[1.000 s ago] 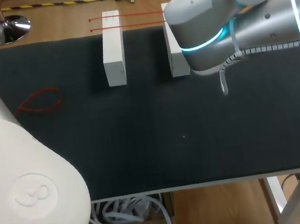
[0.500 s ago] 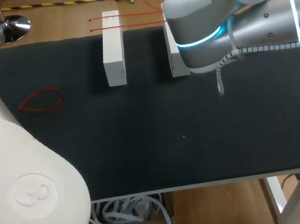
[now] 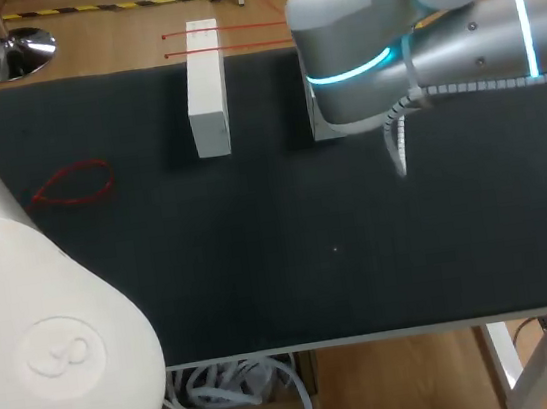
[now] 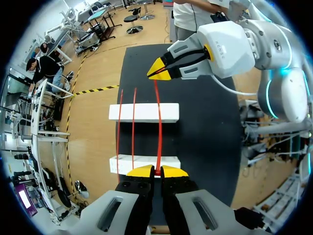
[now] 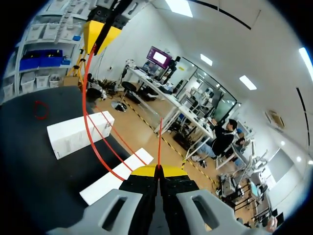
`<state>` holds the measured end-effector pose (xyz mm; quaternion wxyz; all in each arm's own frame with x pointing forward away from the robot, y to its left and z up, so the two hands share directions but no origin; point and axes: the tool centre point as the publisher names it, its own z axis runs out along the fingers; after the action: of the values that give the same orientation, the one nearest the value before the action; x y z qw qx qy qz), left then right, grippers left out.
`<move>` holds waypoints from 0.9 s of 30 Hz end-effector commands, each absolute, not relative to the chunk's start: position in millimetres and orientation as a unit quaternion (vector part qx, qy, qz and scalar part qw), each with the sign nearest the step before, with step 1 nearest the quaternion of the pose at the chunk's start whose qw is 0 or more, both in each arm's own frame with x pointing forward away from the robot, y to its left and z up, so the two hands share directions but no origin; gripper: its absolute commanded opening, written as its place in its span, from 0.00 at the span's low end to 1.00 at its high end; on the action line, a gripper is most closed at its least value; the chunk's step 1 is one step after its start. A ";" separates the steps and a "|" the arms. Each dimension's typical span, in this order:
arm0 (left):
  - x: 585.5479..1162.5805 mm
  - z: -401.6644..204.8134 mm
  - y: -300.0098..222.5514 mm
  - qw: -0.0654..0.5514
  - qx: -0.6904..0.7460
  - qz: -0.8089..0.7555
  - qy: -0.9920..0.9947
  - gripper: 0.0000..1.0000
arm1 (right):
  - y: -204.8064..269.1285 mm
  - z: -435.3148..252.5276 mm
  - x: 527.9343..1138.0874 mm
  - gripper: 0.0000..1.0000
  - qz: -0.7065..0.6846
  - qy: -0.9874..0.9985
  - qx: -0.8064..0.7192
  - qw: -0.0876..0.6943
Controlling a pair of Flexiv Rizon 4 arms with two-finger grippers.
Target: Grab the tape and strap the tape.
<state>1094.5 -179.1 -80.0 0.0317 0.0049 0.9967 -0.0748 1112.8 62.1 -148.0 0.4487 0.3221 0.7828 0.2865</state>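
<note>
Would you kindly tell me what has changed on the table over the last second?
The right arm shifted left and slightly toward the far edge, hiding more of the right white block. The left white block, the red loop and the red tape over the blocks stayed put.

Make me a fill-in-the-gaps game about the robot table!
The left gripper and right gripper both pinch one thin ___ tape.
Two more red strips lie across ___ white rectangular blocks.
A loose red loop lies on the ___ table mat.
Missing words: red; two; black.
</note>
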 end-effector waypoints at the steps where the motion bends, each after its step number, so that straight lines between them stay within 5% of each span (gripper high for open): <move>1: 1094.1 -79.0 -179.4 0.031 0.004 -0.073 0.997 0.00 | 74.3 -141.3 1116.5 0.00 0.236 0.784 0.369 0.439; 27: 1094.1 -79.0 -179.4 0.031 0.004 -0.073 0.997 0.00 | 96.9 -131.5 1116.5 0.00 0.074 0.831 0.301 0.461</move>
<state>1094.5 -179.1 -79.8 0.0316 0.0049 0.9967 -0.0748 1114.8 89.0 -132.7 0.4762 0.2740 0.8237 0.1403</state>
